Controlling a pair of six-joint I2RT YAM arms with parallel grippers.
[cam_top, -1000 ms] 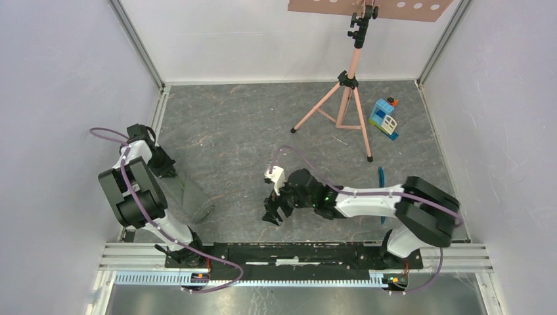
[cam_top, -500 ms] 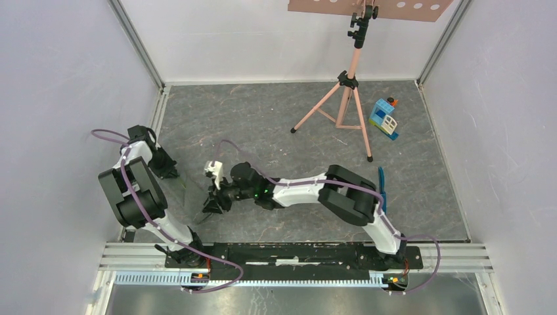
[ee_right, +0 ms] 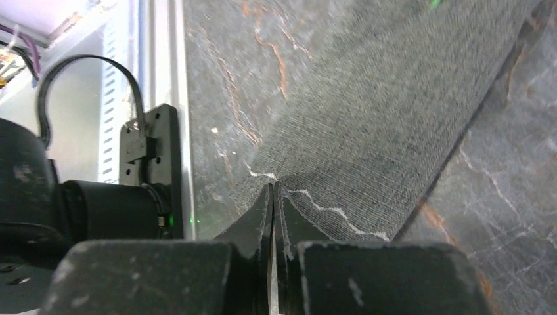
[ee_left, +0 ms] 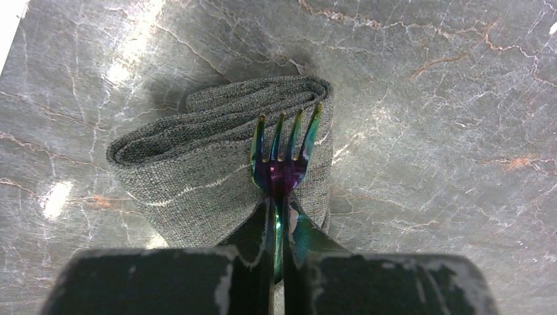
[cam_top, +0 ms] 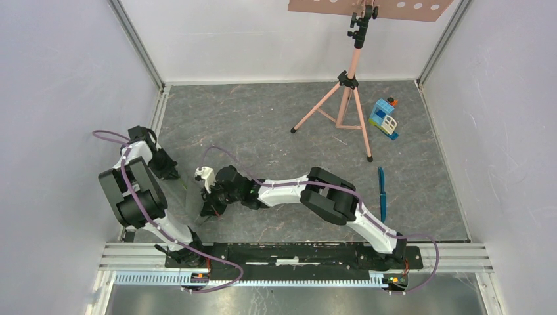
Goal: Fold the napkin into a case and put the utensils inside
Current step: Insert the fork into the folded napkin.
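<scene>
Left arm (cam_top: 134,190): positioned at the left side of the desk (cam_top: 263,118), beside the left wall. The left jaws are clamped on the handle of a fork (ee_left: 282,164) with an iridescent purple-green finish. The fork's four tines point away from the wrist camera and sit over the napkin (ee_left: 197,177), near its right edge. Whether the tines touch the cloth cannot be determined.

Napkin: dark grey cloth, lying folded on the desk between the two sets of jaws. Several stacked layers show along its far edge in the left wrist view. A pale stitched line crosses the top layer.

Right arm (cam_top: 328,197): extended across the desk towards the left arm, with its wrist just beside the napkin. The right jaws are closed tight, pinching an edge of the napkin at the pale stitched line. From the pinch point the cloth runs away from the jaws over the desk surface.

Tripod (cam_top: 348,98): pink, standing upright on the far half of the desk.

Blue utensil (cam_top: 381,193): slim piece lying flat on the desk right of the right arm's elbow, well apart from the napkin.

Toy block house (cam_top: 383,118): blue and white, near the far right corner.
</scene>
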